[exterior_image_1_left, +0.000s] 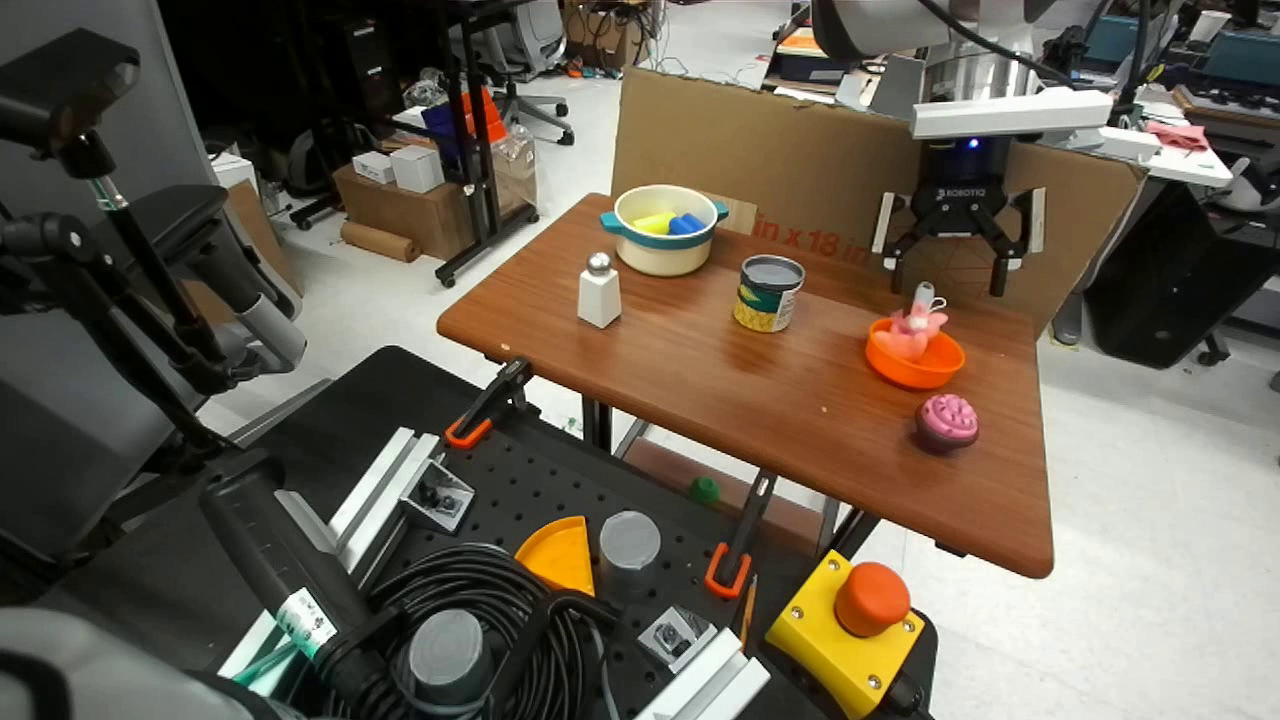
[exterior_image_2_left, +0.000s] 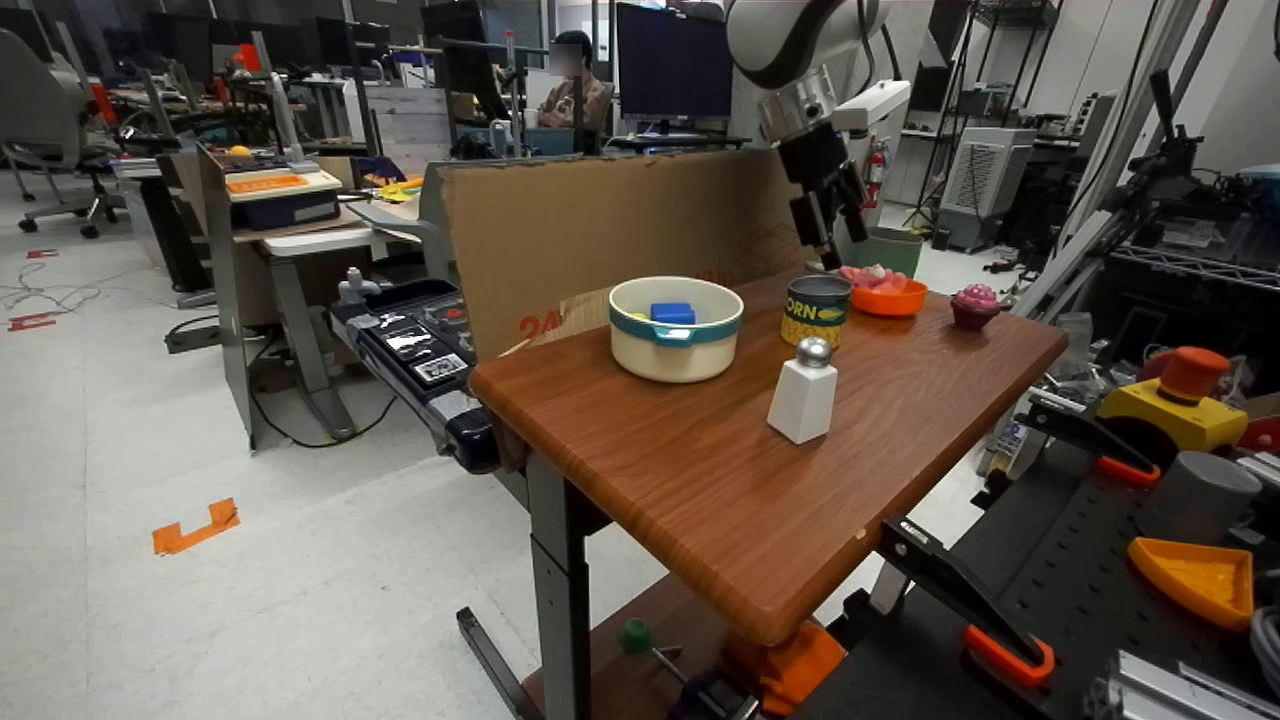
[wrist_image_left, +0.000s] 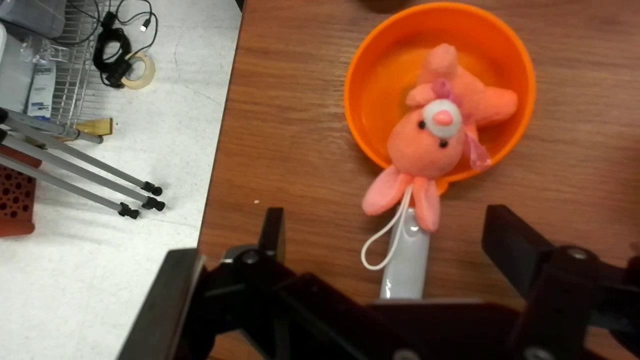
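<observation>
One tool (exterior_image_1_left: 947, 282), jaws wide apart, hangs near one plush rabbit (wrist_image_left: 419, 150) in one orange pan (wrist_image_left: 376, 90).

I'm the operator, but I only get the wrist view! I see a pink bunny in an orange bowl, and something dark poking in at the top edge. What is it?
Observer: By its place, that's a cupcake with a pink top, standing close to the bowl.
Operator: Yum! My gripper is open, but is it touching the table?
Observer: No, in an exterior view its tips hang above the table.
Operator: Phew! What's at the far end that I can't see?
Observer: A cream pot with a blue piece inside; it shows in both exterior views.
</observation>
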